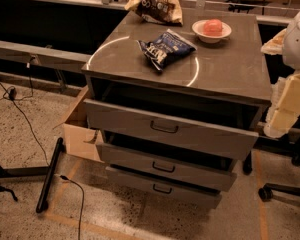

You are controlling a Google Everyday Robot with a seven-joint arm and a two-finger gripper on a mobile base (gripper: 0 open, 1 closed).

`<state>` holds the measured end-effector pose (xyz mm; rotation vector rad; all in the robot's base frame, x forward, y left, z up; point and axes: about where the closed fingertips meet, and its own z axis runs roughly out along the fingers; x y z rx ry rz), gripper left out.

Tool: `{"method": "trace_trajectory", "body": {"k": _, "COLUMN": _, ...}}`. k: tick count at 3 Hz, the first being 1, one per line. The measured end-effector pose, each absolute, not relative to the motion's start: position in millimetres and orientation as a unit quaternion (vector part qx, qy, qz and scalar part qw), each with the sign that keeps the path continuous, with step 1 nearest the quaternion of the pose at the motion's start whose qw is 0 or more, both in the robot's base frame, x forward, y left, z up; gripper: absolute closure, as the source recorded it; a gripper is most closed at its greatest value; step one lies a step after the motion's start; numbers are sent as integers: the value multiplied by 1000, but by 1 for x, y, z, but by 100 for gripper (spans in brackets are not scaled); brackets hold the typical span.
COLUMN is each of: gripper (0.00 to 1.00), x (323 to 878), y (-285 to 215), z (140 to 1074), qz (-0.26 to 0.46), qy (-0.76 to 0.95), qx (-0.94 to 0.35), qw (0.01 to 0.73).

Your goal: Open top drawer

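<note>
Right edge now: the arm's (299, 39) rounded white shell up top, the pale cream, blocky gripper (287, 106) stepped beneath it.

Speckled terrazzo floor (15, 149) under dim warm light

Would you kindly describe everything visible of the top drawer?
The top drawer, the tallest of three grey metal ones, has a wide flat front with one small dark loop handle at centre. It stands pulled partly out under the grey cabinet top, its inside shadowed. The gripper sits off its right end, seemingly clear of it.
</note>
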<state>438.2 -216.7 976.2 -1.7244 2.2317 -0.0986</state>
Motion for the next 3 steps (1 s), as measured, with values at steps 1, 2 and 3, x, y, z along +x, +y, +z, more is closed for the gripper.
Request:
{"method": "trace_trajectory", "body": {"k": 1, "gripper": 0, "x": 439, "y": -217, "z": 977, "qz": -38, "qy": 781, "qx": -601, "qw": 165}}
{"method": "trace_trajectory", "body": {"k": 2, "gripper": 0, "x": 450, "y": -231, "z": 933, "qz": -16, "qy": 796, "qx": -583, "qw": 164}}
{"method": "trace_trajectory", "body": {"k": 3, "gripper": 0, "x": 468, "y": -239, "z": 878, "qz": 8, "qy": 804, "qx": -577, "qw": 143}}
